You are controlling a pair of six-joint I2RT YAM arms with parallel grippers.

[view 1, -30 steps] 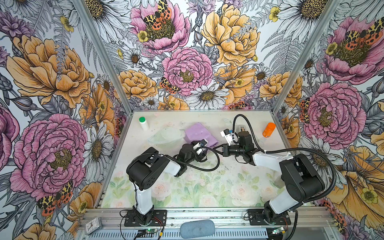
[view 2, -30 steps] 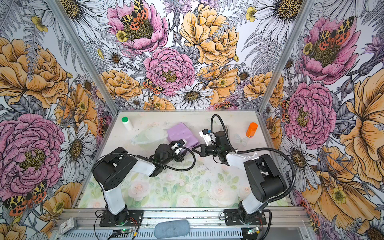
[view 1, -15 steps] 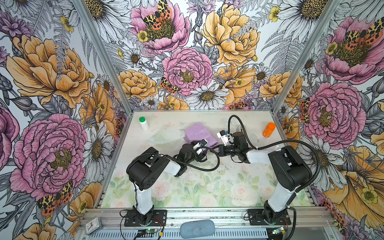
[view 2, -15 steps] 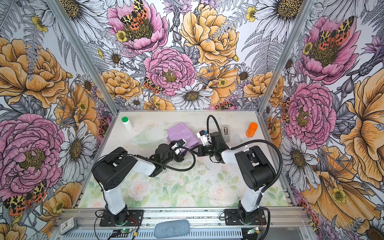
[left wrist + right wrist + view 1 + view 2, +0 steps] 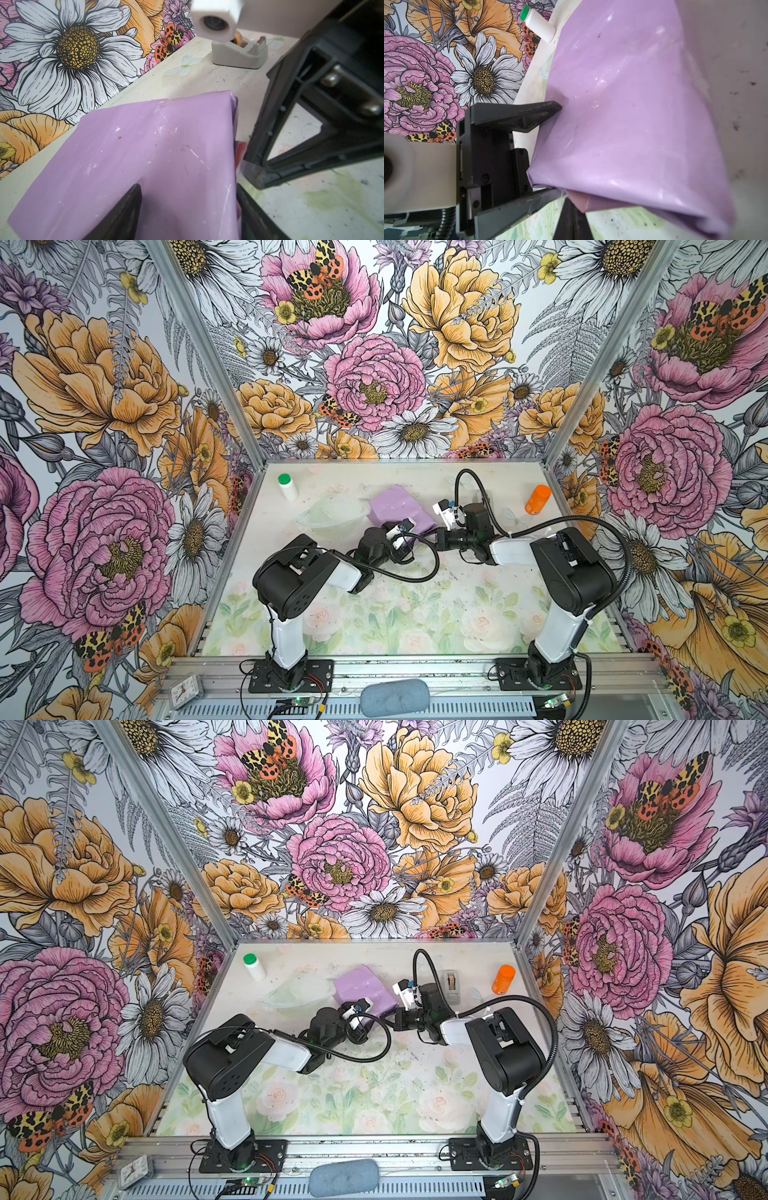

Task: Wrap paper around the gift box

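The paper (image 5: 395, 508) (image 5: 361, 986), lilac and creased, is folded round a low square parcel at the table's middle back. The gift box is hidden under it. My left gripper (image 5: 409, 539) (image 5: 188, 187) (image 5: 562, 149) straddles the parcel's near corner with its jaws wide. One finger presses the top sheet (image 5: 155, 145) and the other lies along the side edge. My right gripper (image 5: 436, 537) (image 5: 392, 1020) (image 5: 569, 202) is shut. Its tips (image 5: 252, 176) rest against a folded pink flap at the parcel's right end.
A grey tape dispenser (image 5: 451, 984) (image 5: 239, 54) stands behind the right wrist. A white bottle with a green cap (image 5: 287, 487) lies at the back left and an orange bottle (image 5: 537, 499) at the back right. A clear plastic dish (image 5: 332, 510) sits left of the parcel.
My right gripper has travelled left from the tape dispenser's side up to the parcel's right end. The left gripper and the parcel have stayed put.
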